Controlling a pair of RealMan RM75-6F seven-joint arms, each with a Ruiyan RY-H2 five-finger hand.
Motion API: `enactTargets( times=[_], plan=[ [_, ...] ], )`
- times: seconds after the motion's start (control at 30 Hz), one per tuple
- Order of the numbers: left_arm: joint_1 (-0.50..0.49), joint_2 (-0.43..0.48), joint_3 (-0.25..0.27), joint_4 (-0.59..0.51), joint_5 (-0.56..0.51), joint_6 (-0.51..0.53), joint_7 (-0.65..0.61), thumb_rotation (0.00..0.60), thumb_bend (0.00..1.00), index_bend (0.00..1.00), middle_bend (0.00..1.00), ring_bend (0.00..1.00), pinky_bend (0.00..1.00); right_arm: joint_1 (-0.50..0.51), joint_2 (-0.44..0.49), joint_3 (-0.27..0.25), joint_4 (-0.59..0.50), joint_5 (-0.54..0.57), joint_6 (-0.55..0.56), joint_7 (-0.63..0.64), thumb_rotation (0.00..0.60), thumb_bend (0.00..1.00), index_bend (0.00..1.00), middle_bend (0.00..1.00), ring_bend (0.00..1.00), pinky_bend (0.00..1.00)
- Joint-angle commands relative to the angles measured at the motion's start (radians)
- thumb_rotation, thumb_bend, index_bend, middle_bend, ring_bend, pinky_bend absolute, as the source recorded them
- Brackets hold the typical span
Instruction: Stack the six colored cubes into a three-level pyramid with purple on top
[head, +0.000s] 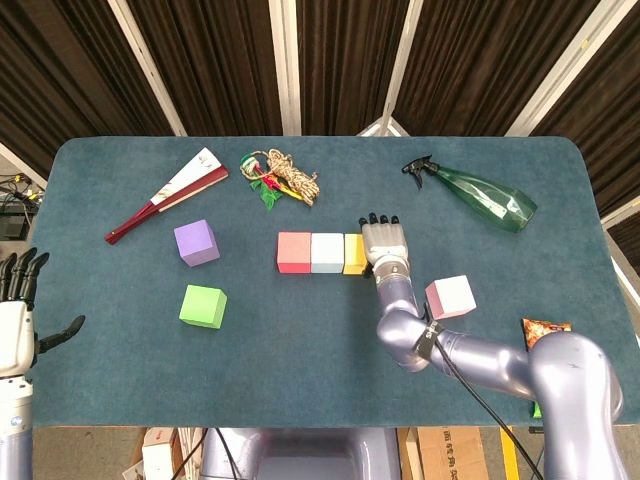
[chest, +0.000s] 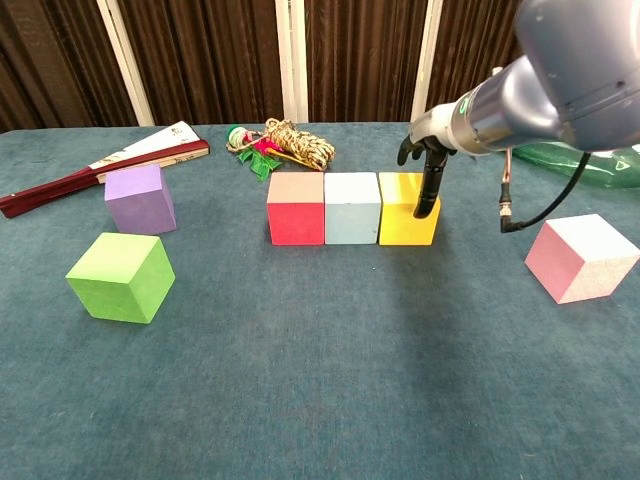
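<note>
Base row set; my right hand (head: 386, 243), fingers apart, empty, beside yellow cube (chest: 407, 208); pink cube (chest: 583, 257) at four o'clock next.

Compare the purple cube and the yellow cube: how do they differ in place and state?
The purple cube stands alone at the left, touching nothing; the yellow cube ends a row, against the light blue cube. No hand is near the purple cube; the right hand is at the yellow cube's right side. Both rest on the table.

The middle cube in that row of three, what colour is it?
Light blue cube, clearest in the chest view.
</note>
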Motion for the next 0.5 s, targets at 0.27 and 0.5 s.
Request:
enactTargets(
  times=[0.27,0.5],
  plan=[
    [0.001,0.012,0.007,-0.014,0.003,-0.008,-0.011,0.6,0.17,0.13,0.05,0.0,0.0,-0.095,0.209,-0.009,-0.275,-0.055,0.095,0.084,0.6,0.25,0.11,0.04,0.05,0.0],
    [0.003,0.025,0.007,-0.03,-0.006,-0.017,-0.03,0.6,0.17,0.13,0.05,0.0,0.0,-0.217,0.366,-0.025,-0.471,-0.198,0.127,0.22,0.6,0.25,0.11,0.04,0.05,0.0]
  ],
)
